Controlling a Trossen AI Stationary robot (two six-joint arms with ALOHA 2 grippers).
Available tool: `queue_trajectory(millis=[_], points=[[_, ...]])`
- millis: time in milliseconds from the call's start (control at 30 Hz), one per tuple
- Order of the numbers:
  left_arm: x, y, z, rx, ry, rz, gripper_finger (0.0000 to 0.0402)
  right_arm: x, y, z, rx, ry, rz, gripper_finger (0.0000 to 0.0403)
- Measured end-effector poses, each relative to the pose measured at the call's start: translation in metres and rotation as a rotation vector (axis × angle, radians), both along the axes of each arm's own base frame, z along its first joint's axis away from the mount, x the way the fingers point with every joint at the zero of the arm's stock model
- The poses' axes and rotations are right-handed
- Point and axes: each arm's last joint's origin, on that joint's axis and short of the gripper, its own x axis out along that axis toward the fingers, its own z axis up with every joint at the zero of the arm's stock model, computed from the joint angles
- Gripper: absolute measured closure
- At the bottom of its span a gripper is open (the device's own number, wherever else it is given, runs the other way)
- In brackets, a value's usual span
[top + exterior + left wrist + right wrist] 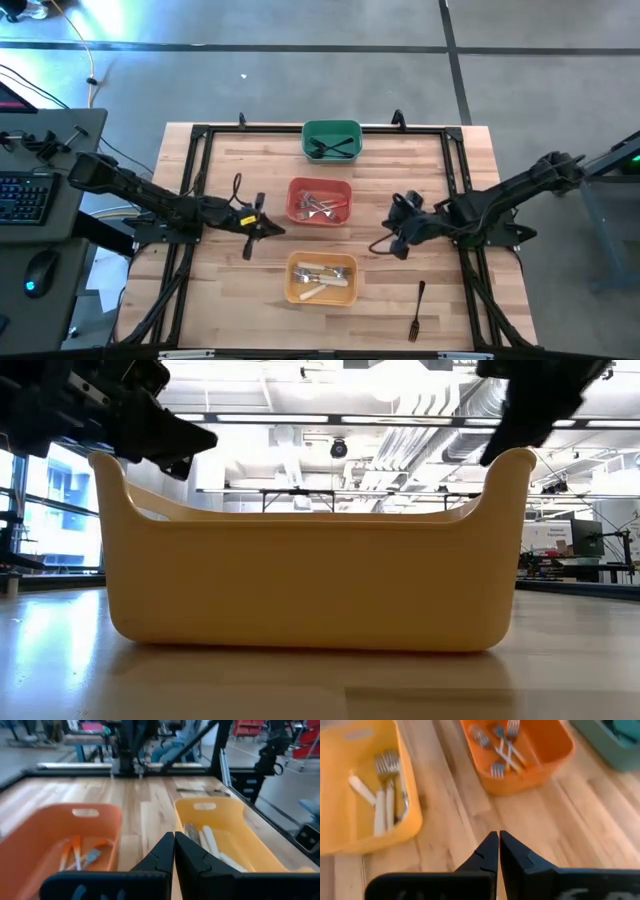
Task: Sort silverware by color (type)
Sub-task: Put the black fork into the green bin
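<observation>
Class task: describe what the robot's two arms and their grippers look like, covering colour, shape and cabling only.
Both arms are dark, nearly black, built of slim jointed segments. The left gripper shows a small yellow marking and a thin black cable looping beside it. The right gripper has a dark cable curling off it. In the wrist views, each gripper's fingers are matte black wedges tapering to points.

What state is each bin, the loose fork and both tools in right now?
Green bin: holds dark utensils.
Red bin: holds orange-handled forks.
Yellow bin: holds white-handled forks.
Dark fork: loose on the table, unsorted.
Left tool: shut, empty.
Right tool: shut, empty.
</observation>
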Motion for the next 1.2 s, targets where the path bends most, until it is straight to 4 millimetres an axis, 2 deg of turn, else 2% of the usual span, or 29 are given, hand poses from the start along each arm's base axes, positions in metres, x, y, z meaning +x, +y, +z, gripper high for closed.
queue_trajectory(millis=[400, 733, 1000, 1200], points=[[-0.024, 0.006, -0.003, -0.003, -0.062, 0.047, 0.0396, -0.017, 0.025, -0.006, 0.131, 0.121, -0.018, 0.0403], [-0.026, 0.007, -0.006, -0.041, -0.032, 0.054, 0.0396, -0.018, 0.027, -0.006, 0.146, 0.136, 0.000, 0.0403], [-0.026, 0.007, -0.007, 0.053, -0.035, 0.041, 0.0396, -0.020, 0.031, -0.007, 0.313, 0.188, -0.045, 0.0403], [-0.030, 0.013, -0.006, 0.074, -0.017, 0.066, 0.0396, -0.023, 0.036, -0.011, 0.355, 0.233, -0.061, 0.0403]])
